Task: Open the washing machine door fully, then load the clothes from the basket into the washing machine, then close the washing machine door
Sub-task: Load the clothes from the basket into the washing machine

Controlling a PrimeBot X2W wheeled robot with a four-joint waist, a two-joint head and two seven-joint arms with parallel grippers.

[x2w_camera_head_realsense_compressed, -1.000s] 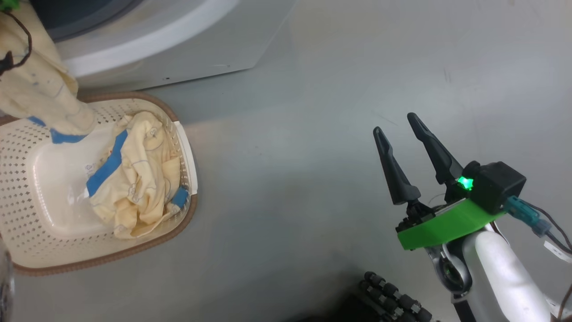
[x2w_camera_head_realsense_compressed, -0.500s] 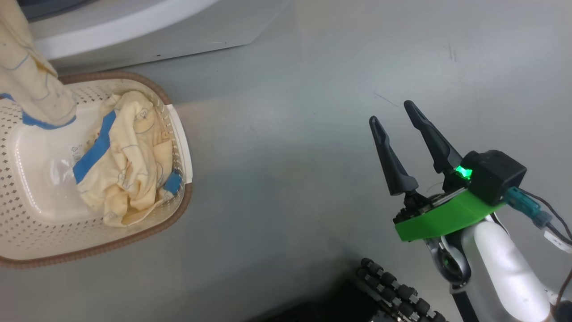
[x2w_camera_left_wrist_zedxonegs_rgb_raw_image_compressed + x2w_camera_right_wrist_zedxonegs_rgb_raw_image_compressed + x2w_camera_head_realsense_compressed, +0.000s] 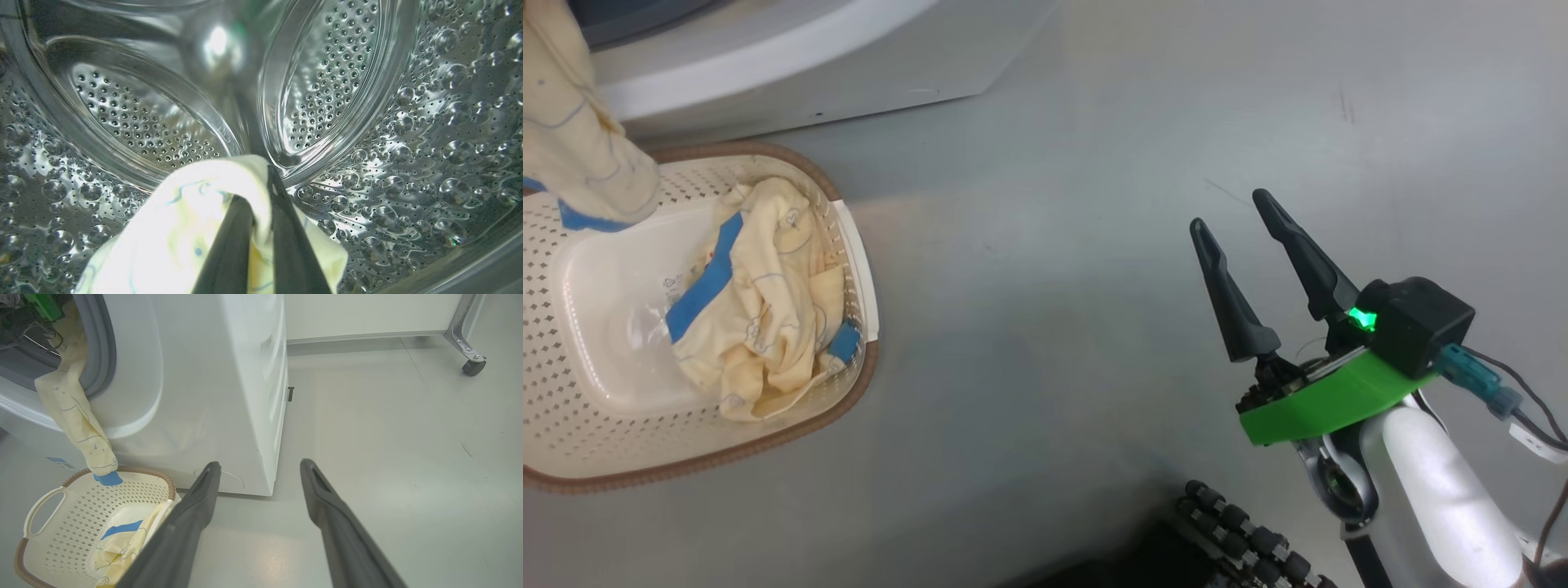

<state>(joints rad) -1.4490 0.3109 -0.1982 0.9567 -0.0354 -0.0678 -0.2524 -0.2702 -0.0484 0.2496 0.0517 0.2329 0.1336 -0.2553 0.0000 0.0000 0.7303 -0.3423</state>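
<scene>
Grey floor (image 3: 1094,343), basket (image 3: 572,445) holding crumpled garment (image 3: 768,327), second garment (image 3: 77,416) trailing from drum (image 3: 408,143)

The grey floor (image 3: 1054,327) carries the basket (image 3: 572,425) just beside the washing machine (image 3: 212,396); a caster wheel (image 3: 474,367) stands well apart.

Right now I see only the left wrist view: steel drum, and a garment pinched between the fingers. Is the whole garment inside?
Observer: No. The garment trails out over the machine's door opening, with its blue end hanging above the basket.
Operator: Is the basket empty?
Observer: No, a second garment lies crumpled at its end nearer the right gripper.
Operator: What is that gripper doing?
Observer: It is open, holds nothing, and is over the floor, well apart from the basket.
</scene>
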